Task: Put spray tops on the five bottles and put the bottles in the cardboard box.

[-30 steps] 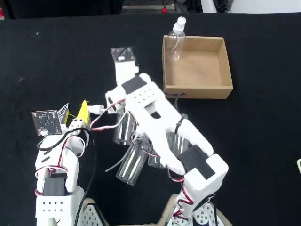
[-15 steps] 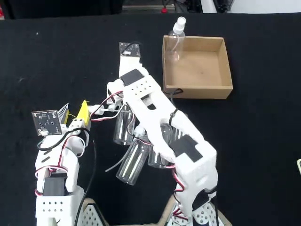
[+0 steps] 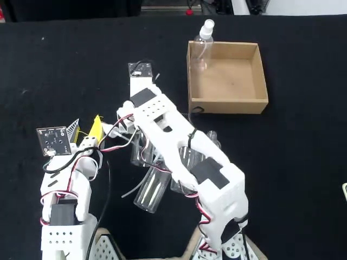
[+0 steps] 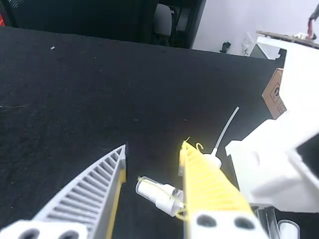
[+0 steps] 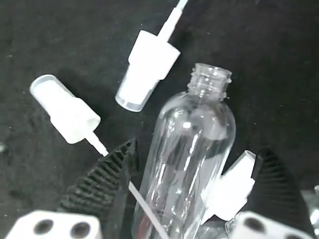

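Observation:
My right gripper (image 5: 197, 149) is open, its black fingers on either side of a clear uncapped bottle (image 5: 189, 149) lying on the black table. Two loose spray tops (image 5: 147, 64) (image 5: 65, 114) lie just beyond the fingertips, and a third white top (image 5: 232, 186) sits against one finger. My left gripper (image 4: 153, 148) is part open well above the table with a small spray top (image 4: 157, 193) between its grey and yellow fingers. Another top with a dip tube (image 4: 219, 144) lies past the yellow finger. The cardboard box (image 3: 255, 100) holds one capped bottle (image 3: 202, 43) in its far left corner.
The right arm (image 3: 162, 119) stretches across the table's middle and covers part of a cluster of uncapped bottles (image 3: 152, 187) (image 3: 142, 151). The left gripper (image 3: 87, 122) is just left of it. Bare black cloth lies at the far left and to the right of the box.
The right arm's wrist swung slightly away and back toward the near left, and its upper links shifted left. The left arm has stayed still.

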